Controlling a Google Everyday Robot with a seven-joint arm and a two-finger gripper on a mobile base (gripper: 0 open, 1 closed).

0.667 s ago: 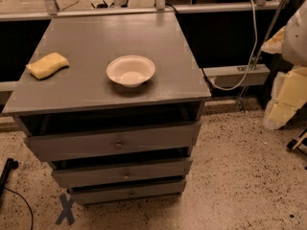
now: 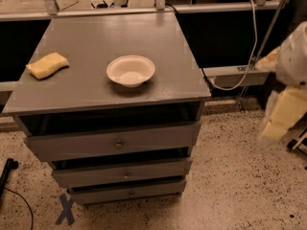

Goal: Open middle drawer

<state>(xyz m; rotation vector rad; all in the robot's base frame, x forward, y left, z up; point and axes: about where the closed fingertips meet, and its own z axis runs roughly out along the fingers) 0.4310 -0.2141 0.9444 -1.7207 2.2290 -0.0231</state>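
my pale gripper (image 2: 283, 116) hangs at the right edge; it is open. the grey painted wooden middle drawer (image 2: 96, 174) lies well left of it and lower, round brass knob (image 2: 126, 175) facing out.

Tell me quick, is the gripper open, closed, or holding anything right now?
Gripper: off to the right of the cabinet, not touching the middle drawer; open, holding nothing.
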